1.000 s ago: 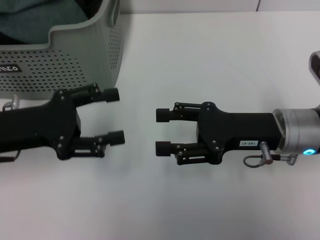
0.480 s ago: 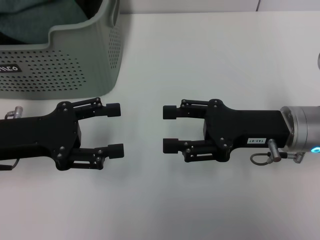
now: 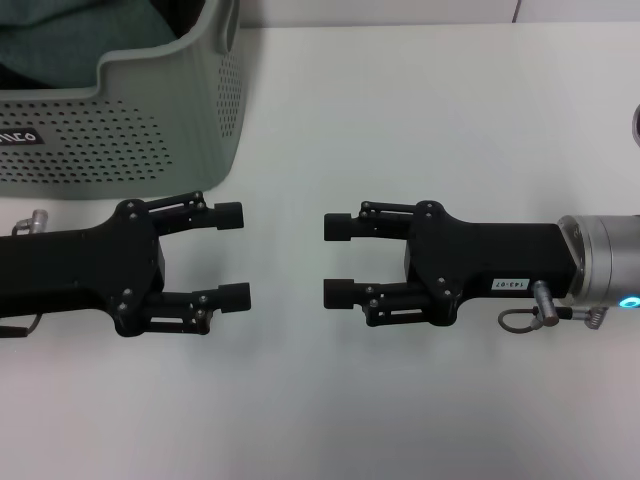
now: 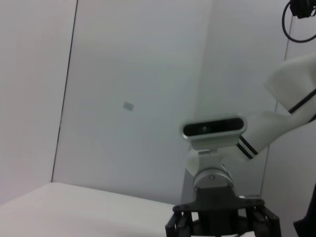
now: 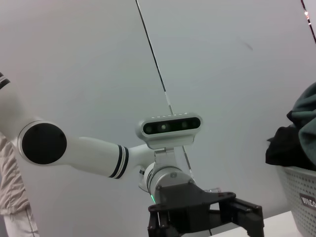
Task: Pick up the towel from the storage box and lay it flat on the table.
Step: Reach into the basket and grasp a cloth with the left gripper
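Since a second ago the right claw [image 3: 337, 260] has slid a little toward the robot's right and very slightly up in the head view, and the left claw [image 3: 233, 255] has dropped slightly; in the last half-second both barely shifted. They face each other tip to tip over the white worktop [image 3: 420, 110], near but apart, each spread wide and holding nothing. The towel [image 3: 70, 40] lies bunched, teal side up, inside the storage box [image 3: 150, 120] at the far left. The right wrist view shows the left claw [image 5: 205, 217] beside the box rim [image 5: 298, 190].
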{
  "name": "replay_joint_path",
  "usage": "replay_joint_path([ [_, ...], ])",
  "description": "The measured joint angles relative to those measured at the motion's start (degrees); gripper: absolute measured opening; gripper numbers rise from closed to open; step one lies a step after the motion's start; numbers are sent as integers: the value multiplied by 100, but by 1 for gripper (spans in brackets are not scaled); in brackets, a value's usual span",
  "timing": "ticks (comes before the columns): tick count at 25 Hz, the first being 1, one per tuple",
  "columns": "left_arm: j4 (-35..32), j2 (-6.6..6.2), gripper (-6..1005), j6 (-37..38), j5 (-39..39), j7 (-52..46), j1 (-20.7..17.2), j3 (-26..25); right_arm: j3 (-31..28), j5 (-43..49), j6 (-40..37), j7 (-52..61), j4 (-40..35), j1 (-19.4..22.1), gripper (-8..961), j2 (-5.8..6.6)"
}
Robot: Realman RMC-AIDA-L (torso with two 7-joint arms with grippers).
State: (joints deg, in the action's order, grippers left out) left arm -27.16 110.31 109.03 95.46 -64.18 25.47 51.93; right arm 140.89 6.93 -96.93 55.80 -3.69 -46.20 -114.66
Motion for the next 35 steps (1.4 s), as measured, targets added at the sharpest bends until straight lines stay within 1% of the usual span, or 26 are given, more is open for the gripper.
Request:
replay_joint_path([
  [2, -4, 25, 847, -4, -34, 10, -12, -147, -7, -24, 11, -17, 12, 25, 739, -4],
  [4, -91, 91, 848, -5, -66, -9, -26, -489, -41, -60, 34, -72, 31, 67, 739, -4],
  [5, -219, 173, 848, -4, -108, -44, -37, -791, -69, -72, 61, -110, 39, 98, 739, -1],
  [6, -422, 287, 848, -3, -183, -134, -52, -1113, -112, -74, 90, -145, 45, 135, 739, 4],
  [8, -794, 486, 848, -7, -384, -370, -73, -1565, -193, -75, 148, -195, 50, 218, 739, 16],
  [9, -1063, 612, 848, -38, -502, -569, -83, -1820, -214, -77, 171, -207, 53, 251, 739, 20],
  [10, -1251, 687, 848, -76, -585, -713, -84, -1968, -231, -81, 202, -219, 56, 288, 739, 22],
  [11, -1563, 790, 848, -226, -643, -919, -86, -2114, -238, -81, 222, -231, 55, 310, 739, 21],
  [12, -1848, 860, 848, -449, -663, -1106, -94, -2183, -245, -83, 239, -243, 54, 330, 739, 20],
  [14, -2366, 956, 848, -970, -668, -1388, -118, -2213, -268, -85, 263, -273, 45, 397, 739, 9],
  [16, -2747, 986, 848, -1525, -676, -1622, -149, -2178, -302, -86, 265, -278, 44, 461, 738, 3],
  [18, -2985, 974, 848, -2031, -698, -1847, -181, -2171, -325, -87, 265, -279, 37, 537, 738, -1],
  [21, -3337, 961, 848, -2524, -576, -1890, -286, -2176, -368, -87, 265, -281, 27, 625, 738, -3],
  [24, -3734, 991, 847, -2893, -157, -1718, -420, -2110, -396, -88, 265, -281, 34, 661, 739, -9],
  [26, -3955, 1010, 847, -3109, 76, -1588, -558, -1942, -397, -87, 265, -281, 33, 665, 739, -12],
  [30, -4174, 1006, 847, -3286, 69, -1453, -803, -1500, -445, -85, 265, -281, 48, 648, 738, -13],
  [33, -4442, 1016, 847, -3645, 80, -1362, -1081, -1073, -462, -70, 287, -281, 29, 604, 738, -21],
  [35, -4634, 1016, 845, -3993, 112, -1342, -1274, -693, -463, -69, 301, -281, 11, 588, 738, -27],
])
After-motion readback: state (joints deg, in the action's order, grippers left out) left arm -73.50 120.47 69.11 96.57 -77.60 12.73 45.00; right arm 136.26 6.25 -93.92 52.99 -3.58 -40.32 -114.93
